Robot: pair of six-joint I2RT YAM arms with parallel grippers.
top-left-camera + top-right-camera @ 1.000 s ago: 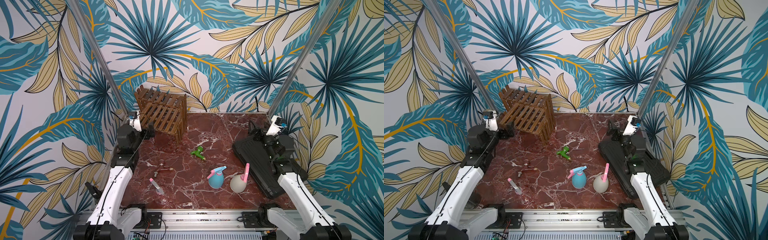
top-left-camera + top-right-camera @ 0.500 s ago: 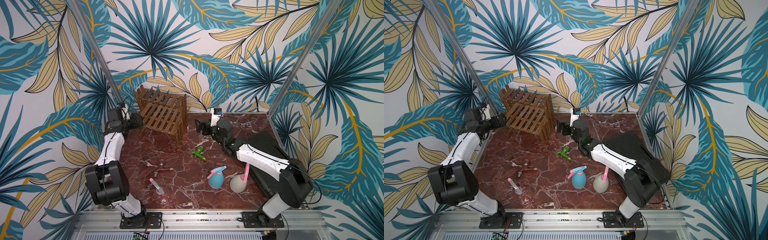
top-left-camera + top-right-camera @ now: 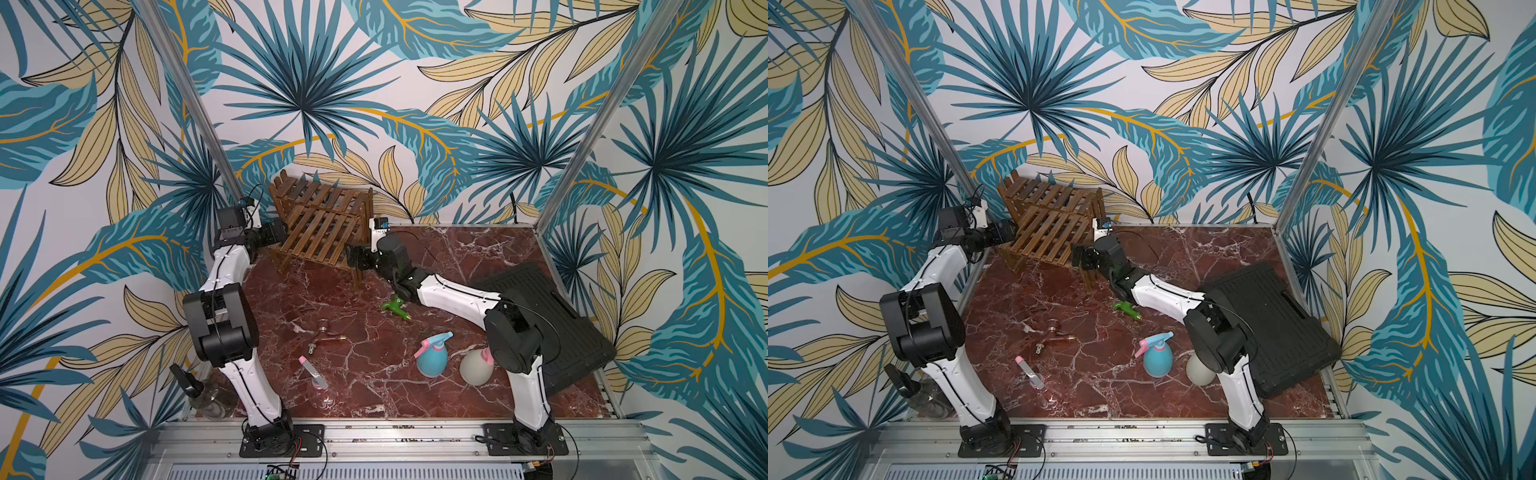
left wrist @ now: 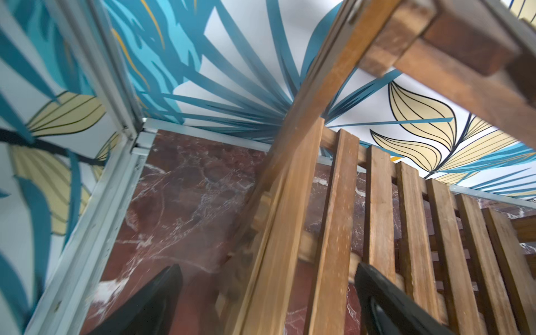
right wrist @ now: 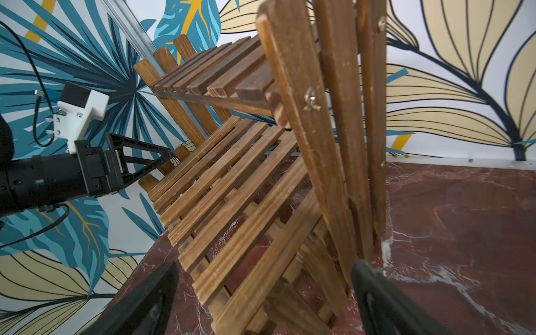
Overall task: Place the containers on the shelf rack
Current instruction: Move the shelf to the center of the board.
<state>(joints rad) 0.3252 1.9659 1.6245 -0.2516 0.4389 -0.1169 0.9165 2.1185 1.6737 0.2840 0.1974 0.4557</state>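
In both top views the shelf rack (image 3: pixel 322 224) stands at the back-left corner of the marble table (image 3: pixel 449 257), skewed to the wall, with nothing on it. Our left gripper (image 3: pixel 277 233) is at one end and our right gripper (image 3: pixel 354 261) at the other. Both are spread wide and hold nothing.

The light blue bottle (image 3: pixel 432 359) and the cream bottle (image 3: pixel 473 370) stand near the front, just beside each other. Both are opaque, so we cannot tell what is in them. The clear pinkish bottle (image 3: pixel 318 380) stands upright. The clear bottle with the black trigger (image 3: pixel 205 395) sits off the front-left corner. We cannot make out a fill level in either.

In the left wrist view, our open jaws straddle the rack's end post without touching it.

In the right wrist view, the jaws likewise bracket the other end frame.

We judge the step to be squaring the rack. We should close on both end frames together, grip solid posts rather than thin slats, and move both ends evenly so it does not twist.
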